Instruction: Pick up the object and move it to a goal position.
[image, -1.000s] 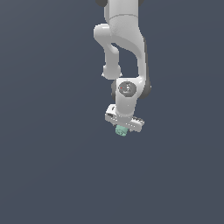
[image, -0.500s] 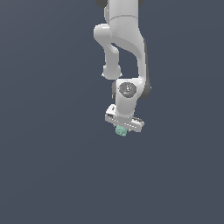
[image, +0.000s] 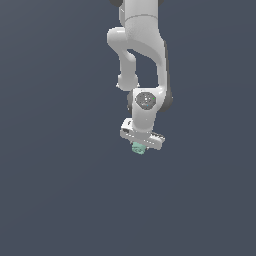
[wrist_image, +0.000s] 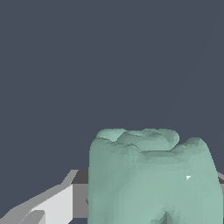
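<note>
The white robot arm reaches down, and its end effector is closed tight on the small mint-green block. The block sits between the fingers, poking out just under the white hand. In the wrist view the lumpy block fills the near part of the picture, with one grey finger beside it.

I think the picking-up part is done and the carrying part is going on. The next move needs a steady grip while the arm takes the block to the goal spot.

No goal mark shows in either picture. The ground is one flat dark grey, so I cannot tell how high the block is. The other finger is hidden behind the block.
</note>
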